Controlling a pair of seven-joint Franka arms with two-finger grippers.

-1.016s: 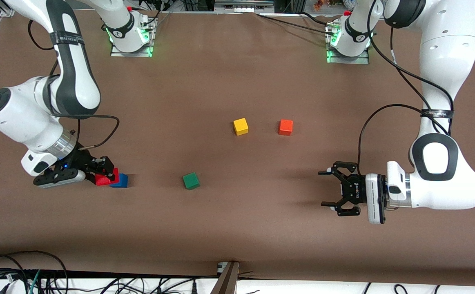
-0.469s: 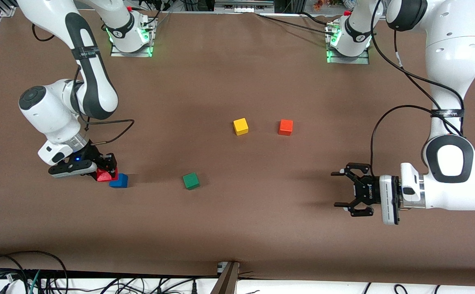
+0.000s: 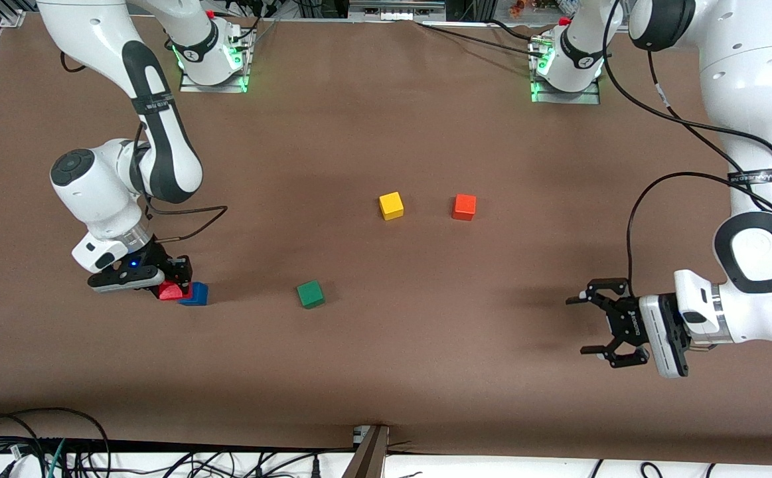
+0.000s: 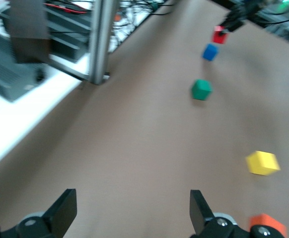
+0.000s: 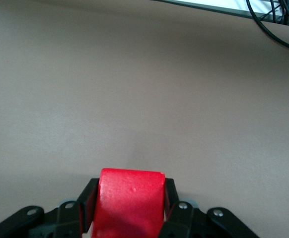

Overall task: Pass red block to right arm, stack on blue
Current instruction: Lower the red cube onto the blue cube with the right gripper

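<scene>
My right gripper [image 3: 174, 284] is shut on the red block [image 3: 170, 291], which shows tilted between its fingers in the right wrist view [image 5: 129, 203]. It holds the block well above the table, near the blue cube [image 3: 195, 294] on the side toward the right arm's end of the table; I cannot tell whether the two touch. My left gripper [image 3: 579, 325] is open and empty, high over bare table at the left arm's end. The left wrist view shows its open gripper [image 4: 134, 218], and far off the red block [image 4: 219, 34] and the blue cube [image 4: 210, 51].
A green cube [image 3: 310, 294] sits beside the blue cube toward the table's middle. A yellow cube [image 3: 391, 205] and an orange cube [image 3: 464, 206] sit farther from the camera. A metal post [image 4: 102, 39] and cables line the table's near edge.
The right arm's wrist has swung more upright over the red block, which stays by the blue cube. The left arm has drawn back toward its own end, still open.
</scene>
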